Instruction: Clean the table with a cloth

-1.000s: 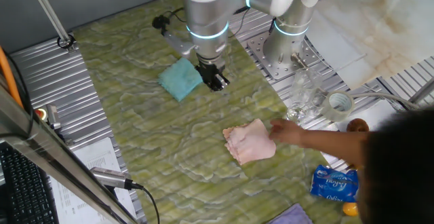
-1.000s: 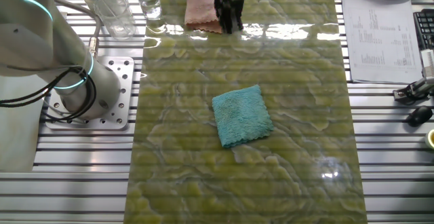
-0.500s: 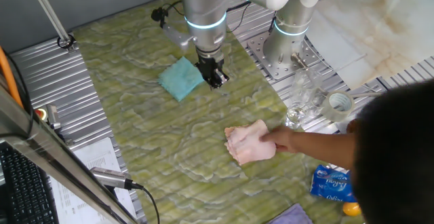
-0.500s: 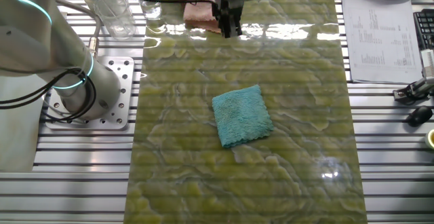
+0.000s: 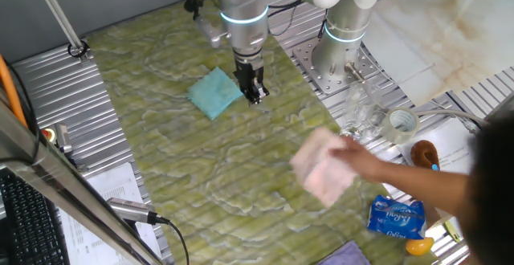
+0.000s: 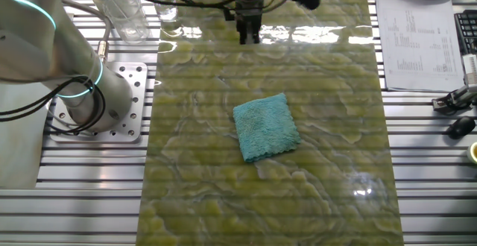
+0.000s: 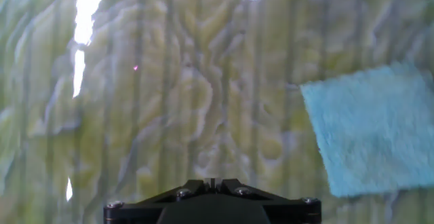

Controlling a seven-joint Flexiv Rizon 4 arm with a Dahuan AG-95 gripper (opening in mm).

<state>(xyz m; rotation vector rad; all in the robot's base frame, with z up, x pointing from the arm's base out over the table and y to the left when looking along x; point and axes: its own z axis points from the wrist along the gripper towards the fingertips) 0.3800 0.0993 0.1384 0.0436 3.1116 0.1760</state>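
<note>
A teal-blue cloth (image 5: 214, 93) lies flat on the green-yellow marbled table (image 5: 161, 144). It also shows in the other fixed view (image 6: 266, 127) and at the right of the hand view (image 7: 373, 129). My gripper (image 5: 255, 95) hangs just to the right of it, above the table, fingers together and holding nothing. In the other fixed view the gripper (image 6: 248, 36) is near the table's far end. A person's hand holds a blurred pink cloth (image 5: 325, 173) lifted off the table at the right.
Clear glasses (image 5: 361, 116), a tape roll (image 5: 401, 122), a blue packet (image 5: 396, 217) and a purple cloth (image 5: 349, 255) sit by the table's right side. The robot base (image 6: 104, 104) stands on the ribbed metal panel. Papers (image 6: 417, 37) lie opposite.
The person's hand has picked the pink cloth up off the table and moved it right. My gripper has shifted slightly, staying beside the teal cloth.
</note>
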